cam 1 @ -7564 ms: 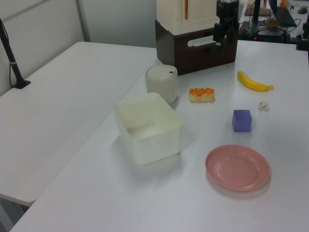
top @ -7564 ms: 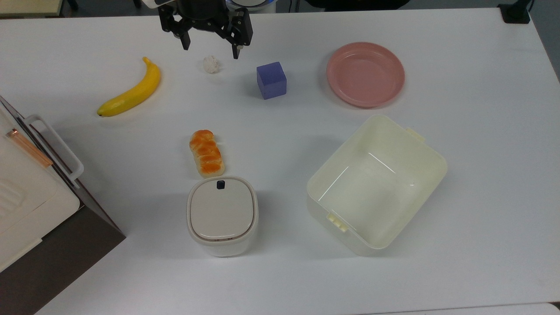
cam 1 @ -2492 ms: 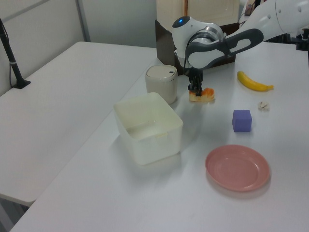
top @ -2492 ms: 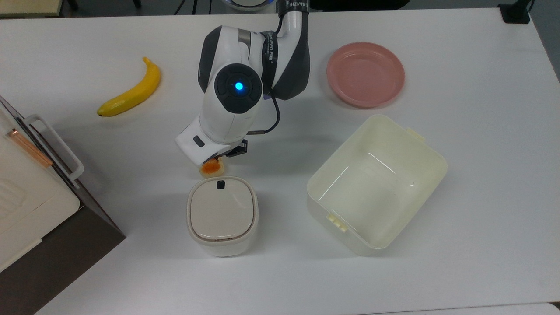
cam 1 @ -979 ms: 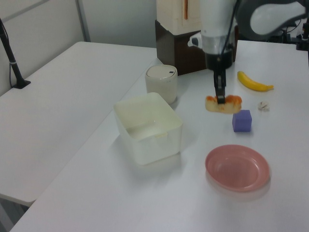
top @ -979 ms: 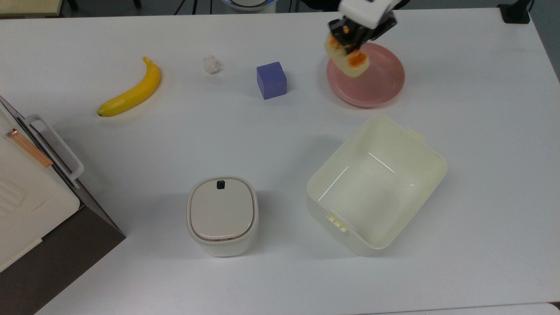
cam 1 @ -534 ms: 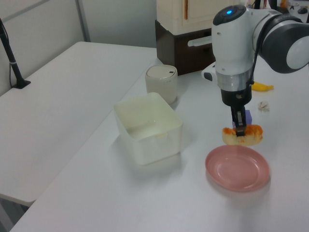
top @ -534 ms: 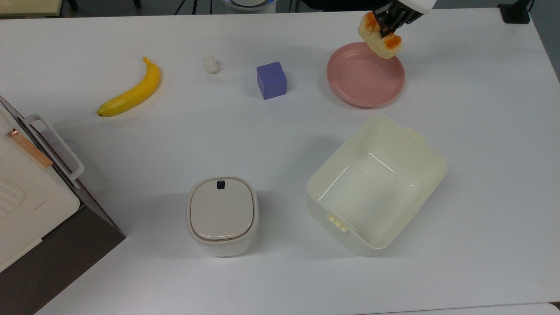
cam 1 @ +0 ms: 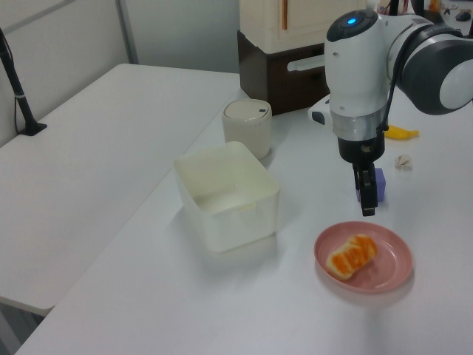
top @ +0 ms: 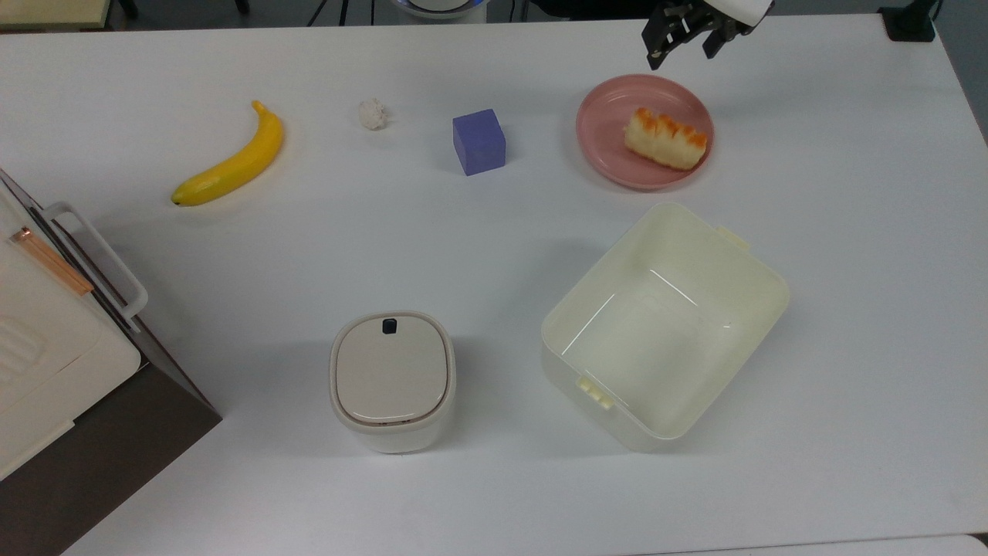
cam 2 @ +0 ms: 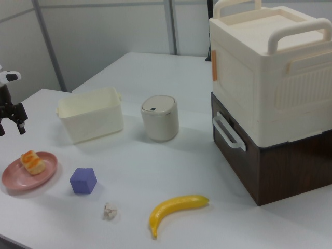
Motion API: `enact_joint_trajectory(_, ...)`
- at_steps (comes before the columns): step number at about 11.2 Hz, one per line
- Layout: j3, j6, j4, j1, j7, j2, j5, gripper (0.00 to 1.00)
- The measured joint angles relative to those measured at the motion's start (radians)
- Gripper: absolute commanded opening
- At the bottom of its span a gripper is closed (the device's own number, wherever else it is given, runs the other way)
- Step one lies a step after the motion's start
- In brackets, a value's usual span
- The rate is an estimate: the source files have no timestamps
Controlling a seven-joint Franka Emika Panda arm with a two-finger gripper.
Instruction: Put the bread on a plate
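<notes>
The bread [top: 665, 139], a small loaf with an orange-brown top, lies on the pink plate [top: 606, 150], towards the top view's right half of it. My gripper [top: 679, 51] hovers open and empty above the plate's far rim, clear of the loaf. In the left view the bread [cam 1: 352, 255] rests on the plate [cam 1: 388, 272], with the gripper [cam 1: 368, 205] hanging just above the plate's far side. The right view has the bread [cam 2: 32, 162] on the plate [cam 2: 18, 180] and the gripper [cam 2: 11, 129] spread open above them.
A purple cube [top: 478, 141] stands to the top view's left of the plate, then a small white ball [top: 373, 113] and a banana [top: 231, 158]. A cream tub [top: 760, 278] and a lidded canister [top: 392, 378] sit nearer. A white box on a brown base [top: 54, 363] fills the top view's left edge.
About two seconds ago the gripper held the bread above the plate's far rim. The loaf now lies on the plate, and the gripper has opened and hangs empty above it.
</notes>
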Motion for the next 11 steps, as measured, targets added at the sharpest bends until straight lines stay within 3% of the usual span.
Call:
enact_joint_trajectory(3,0.000,0.000,0.002,-0.035,-0.001,-0.004,-0.011,1.00)
enact_joint_trajectory(7,-0.012,0.000,0.008,-0.245,-0.104,-0.055,-0.017,1.00)
enact_joint_trajectory(9,-0.058,0.000,0.019,-0.311,-0.171,-0.084,-0.017,1.00)
enact_joint_trajectory(11,-0.139,0.000,0.051,-0.354,-0.240,-0.094,-0.017,1.00)
